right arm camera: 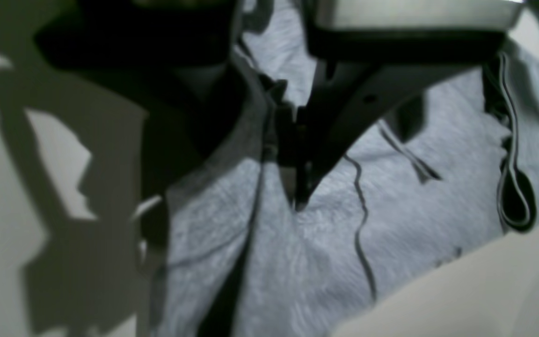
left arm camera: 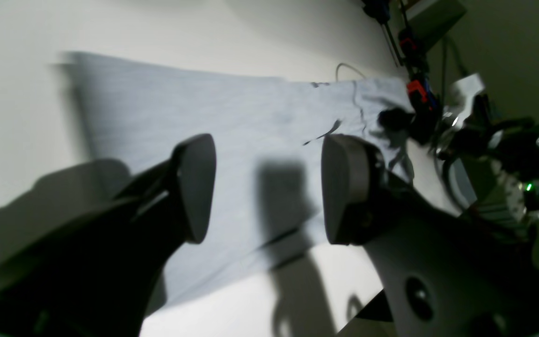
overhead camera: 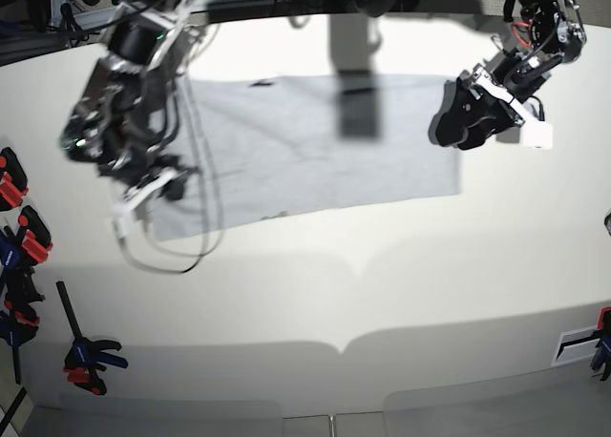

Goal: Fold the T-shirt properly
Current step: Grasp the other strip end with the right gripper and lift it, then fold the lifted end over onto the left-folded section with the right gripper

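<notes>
The T-shirt [overhead camera: 305,146] lies spread flat toward the tabletop's [overhead camera: 382,284] far edge. The right gripper [right arm camera: 293,154] is clenched on a pinch of its cloth; the left gripper [left arm camera: 269,187] hovers released above the opposite end. Next the right gripper likely carries its end over toward the other.

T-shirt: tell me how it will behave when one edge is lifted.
The T-shirt is probably floppy: it creases where the right end effector pinches it. Likely light, since it lies thin and flat on the table. The unlifted part would probably drag and fold.
</notes>
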Controlling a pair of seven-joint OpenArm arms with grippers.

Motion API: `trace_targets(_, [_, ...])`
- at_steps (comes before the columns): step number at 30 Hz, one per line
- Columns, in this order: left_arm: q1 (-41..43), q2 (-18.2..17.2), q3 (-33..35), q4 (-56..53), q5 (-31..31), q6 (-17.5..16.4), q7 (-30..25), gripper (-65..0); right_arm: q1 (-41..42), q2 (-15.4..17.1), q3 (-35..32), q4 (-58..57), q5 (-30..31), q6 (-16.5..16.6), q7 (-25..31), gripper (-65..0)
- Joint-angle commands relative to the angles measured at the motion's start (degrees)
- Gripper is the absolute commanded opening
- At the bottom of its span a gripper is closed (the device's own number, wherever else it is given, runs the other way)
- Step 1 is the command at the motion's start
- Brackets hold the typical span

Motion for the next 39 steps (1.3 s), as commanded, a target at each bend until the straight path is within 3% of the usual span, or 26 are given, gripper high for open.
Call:
trace_targets(1, [-0.3,-0.5,-0.3,1.0,-1.3,-0.5,-1.0,-31.7,1.9,1.4,0.0,1.0,1.3,-0.8,0.7,-65.0])
trace_targets(4, [-0.3,-0.5,0.9,1.0,3.8,-0.9,-2.4,-32.2,4.0,3.5,0.0,1.0,2.6,-3.4,-2.9,-65.0])
trace_targets(7, [-0.3,-0.5,7.3,1.0,19.3,-0.9,-9.0,-33.0,5.6,2.8,-0.2,1.0,10.9,-4.2,-9.0,-65.0])
trace_targets(9, [-0.4,-0.5,12.6,1.0,29.1,-0.6,-14.6,-33.0,6.3,0.5,-0.2,1.8,15.3,-4.0,-12.0,-65.0])
trace_targets(10, [-0.6,-0.5,15.0,1.0,34.1,0.7,-16.9,-33.0,6.6,-1.0,-0.2,2.5,16.8,-3.7,-13.4,-65.0])
trace_targets(14, [-2.6,-0.5,23.7,0.8,55.1,12.9,-19.8,-33.0,6.5,-6.8,-2.2,6.4,21.1,-3.5,-16.1,-65.0])
trace_targets(17, [-3.0,-0.5,29.3,0.6,64.4,16.2,-20.9,-33.0,6.2,-10.1,-6.4,8.2,21.3,-3.5,-16.0,-65.0])
trace_targets(23, [-3.3,-0.5,36.0,-2.0,69.6,21.8,-23.1,-33.0,6.2,-17.2,-15.5,9.0,21.2,-3.5,-16.3,-65.0])
trace_targets(26, [-3.7,-0.5,36.9,-6.9,70.2,23.2,-23.3,-33.0,6.0,-17.2,-20.0,9.2,21.7,-4.2,-15.6,-65.0])
trace_targets(34, [-6.4,-0.5,36.9,-16.3,68.1,23.2,-24.1,-33.0,5.5,-17.2,-32.0,9.4,22.8,-5.6,-12.0,-65.0])
trace_targets(39, [-6.4,-0.5,37.5,-13.9,64.6,23.1,-20.4,-33.0,5.8,-17.2,-37.6,9.4,16.3,-5.8,-2.1,-65.0])
